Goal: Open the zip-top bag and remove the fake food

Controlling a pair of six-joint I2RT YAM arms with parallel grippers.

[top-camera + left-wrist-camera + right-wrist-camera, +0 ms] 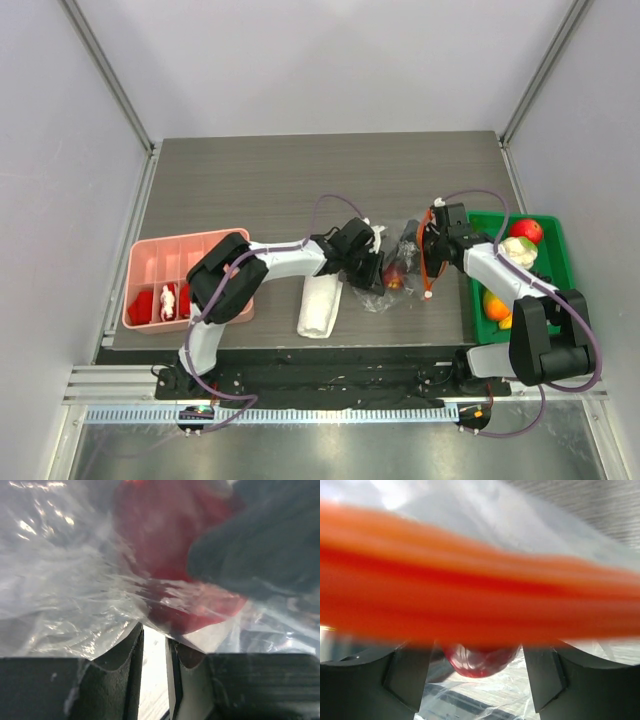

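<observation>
a: at the middle of the top view, what lies between the two arms?
b: the bag (383,297), crumpled clear plastic on the table (250,180). a piece of red food (396,277) shows through it, with something darker just above.
a: and the left gripper (370,268)?
b: it's at the bag's left edge. in its wrist view the jaws sit at lower centre, drawn almost together with only a thin slit. the film passes above that slit, so it isn't pinched on the bag. red food fills the upper middle behind the film. there's a dark blur at upper right, and i cannot tell what it is.
a: the right gripper (428,252)?
b: at the bag's right edge. its jaws stand wide apart at the lower corners of its view, closed on nothing. the orange strip (480,590) crosses the whole frame, blurred, and red food peeks out below it.
a: the slider (427,295)?
b: small and white, at the strip's lower end in the top view.
a: anything else?
b: a green bin (552,270) at right holds red, cream, orange and yellow pieces. a pink tray (180,241) at left holds red bits. a white cloth (320,305) lies just left of the bag.
</observation>
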